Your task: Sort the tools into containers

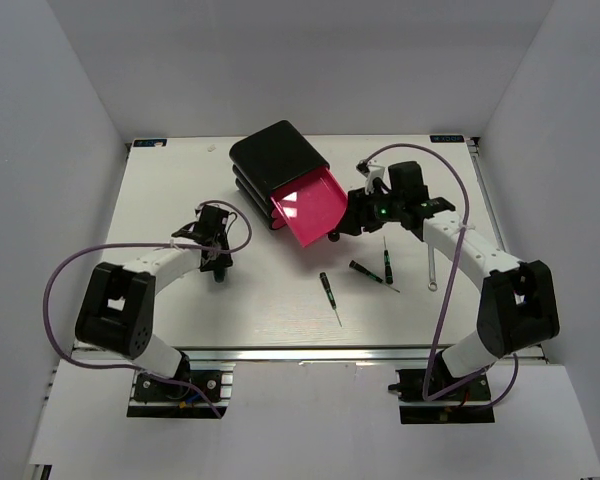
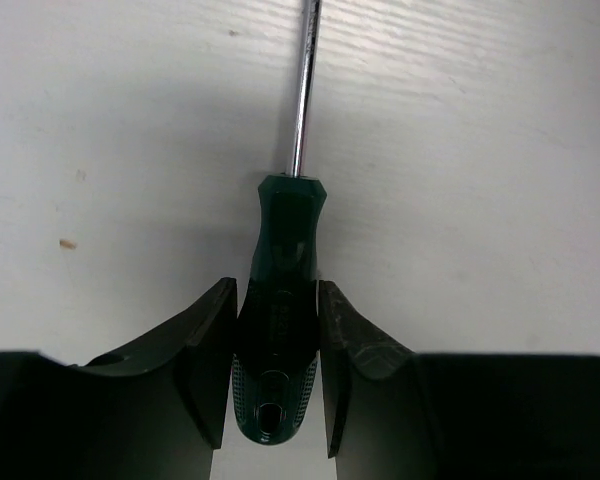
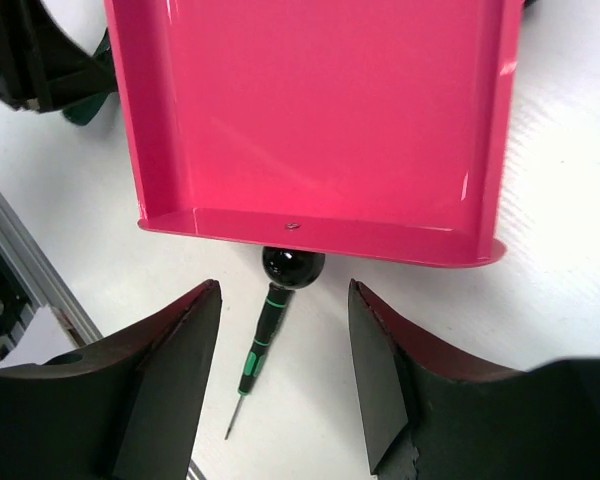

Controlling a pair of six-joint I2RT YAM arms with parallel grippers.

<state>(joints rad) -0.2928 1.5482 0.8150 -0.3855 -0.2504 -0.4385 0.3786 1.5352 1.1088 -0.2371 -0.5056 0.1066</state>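
At the drawer [image 3: 310, 100] lip, right gripper [image 3: 283, 288] wide before knob [image 3: 293, 268]; left gripper [image 2: 276, 284] tight on screwdriver [image 2: 290, 220]

Both arms share one build: white tubular links joined by chunky black housings. The left arm [image 1: 165, 262] and the right arm [image 1: 458, 245] each have a large, boxy black block at the shoulder and stand on a black base plate bolted to a silver rail. A purple cable [image 1: 47, 295] runs along the left arm in a wide loop, and a second purple cable [image 1: 446, 305] arcs along the right arm. A small green light [image 1: 382, 211] glows on the right arm's black wrist. The left gripper [image 2: 277, 290] has matte black, wedge-shaped fingers [image 2: 205, 350] with faint scuffs. The right gripper [image 3: 283, 290] has matching dark fingers [image 3: 170, 370] with a reddish sheen.
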